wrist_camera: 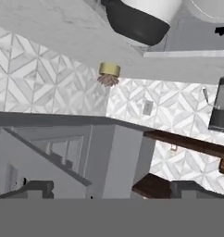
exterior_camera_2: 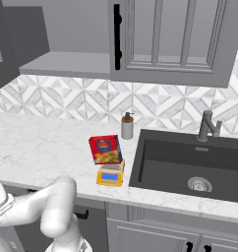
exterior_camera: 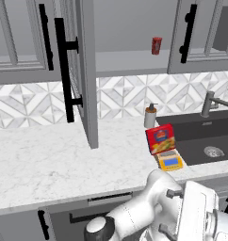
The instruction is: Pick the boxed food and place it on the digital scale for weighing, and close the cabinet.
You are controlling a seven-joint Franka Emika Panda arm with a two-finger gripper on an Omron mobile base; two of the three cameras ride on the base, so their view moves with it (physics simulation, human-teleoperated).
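Note:
The boxed food (exterior_camera: 160,138) (exterior_camera_2: 105,149), red-fronted with a yellow picture, stands upright on the back part of the yellow digital scale (exterior_camera: 170,161) (exterior_camera_2: 110,175), near the counter's front edge beside the sink. The scale's blue display shows in front of the box. The cabinet (exterior_camera: 130,61) (exterior_camera_2: 67,63) is open: its left door (exterior_camera: 85,70) juts out over the counter, black bar handle (exterior_camera: 64,70) facing me. My gripper (wrist_camera: 112,190) is open and empty, pointing away into the room. My arm (exterior_camera: 149,207) is folded low in front of the counter.
A small red can (exterior_camera: 156,45) stands on the cabinet's shelf. A grey soap dispenser (exterior_camera: 150,116) (exterior_camera_2: 127,126) stands by the backsplash behind the box. To the right lie the dark sink (exterior_camera: 205,136) (exterior_camera_2: 190,165) and its faucet (exterior_camera_2: 207,126). Bare marble counter (exterior_camera: 45,160) stretches left.

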